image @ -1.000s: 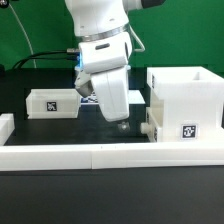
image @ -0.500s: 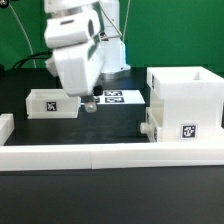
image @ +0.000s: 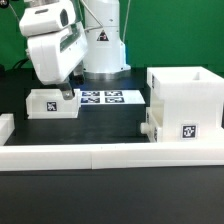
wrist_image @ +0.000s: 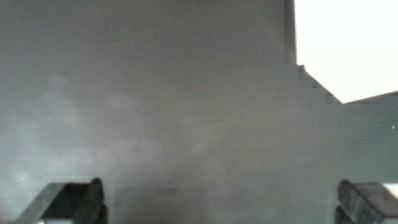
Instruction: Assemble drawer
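Observation:
The drawer's tall white housing stands at the exterior view's right, tag on its front. A small white part sticks out low on its left side. One small open-top box with a tag lies at the exterior view's left. My gripper hangs over bare table near that box's right end. In the wrist view my gripper is open and empty, its fingertips wide apart over dark table. A white surface fills one corner; I cannot tell which part it is.
The marker board lies flat between the box and the housing. A long low white border block runs along the front, and another short one sits at the left edge. The robot base stands behind.
The arm has swung from the middle of the table toward the exterior view's left and now sits near the small box. The marker board is uncovered. The parts have not moved.

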You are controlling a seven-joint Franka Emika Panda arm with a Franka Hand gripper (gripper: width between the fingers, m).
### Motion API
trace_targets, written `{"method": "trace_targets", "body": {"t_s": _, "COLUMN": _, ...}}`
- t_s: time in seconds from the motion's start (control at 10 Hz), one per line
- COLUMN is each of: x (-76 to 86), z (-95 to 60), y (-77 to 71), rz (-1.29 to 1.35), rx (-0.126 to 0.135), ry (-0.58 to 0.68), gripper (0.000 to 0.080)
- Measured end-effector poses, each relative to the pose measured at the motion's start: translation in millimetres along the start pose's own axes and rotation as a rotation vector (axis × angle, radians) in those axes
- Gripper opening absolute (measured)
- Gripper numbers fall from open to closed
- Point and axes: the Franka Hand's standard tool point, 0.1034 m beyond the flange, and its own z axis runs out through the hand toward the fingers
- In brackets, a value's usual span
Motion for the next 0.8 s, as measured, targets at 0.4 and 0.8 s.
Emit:
{"method": "trace_targets", "body": {"t_s": 0.4, "x": 0.0, "z": 0.4, "y": -0.5, "rz": 0.193, "rx": 0.001, "ry": 0.001, "gripper": 0.0649}}
{"method": "trace_targets", "body": {"t_s": 0.8, "x": -22.1, "z": -1.2, "y": -24.5, "rz": 0.558, "rx": -0.049, "ry": 0.0, "gripper": 0.0649}}
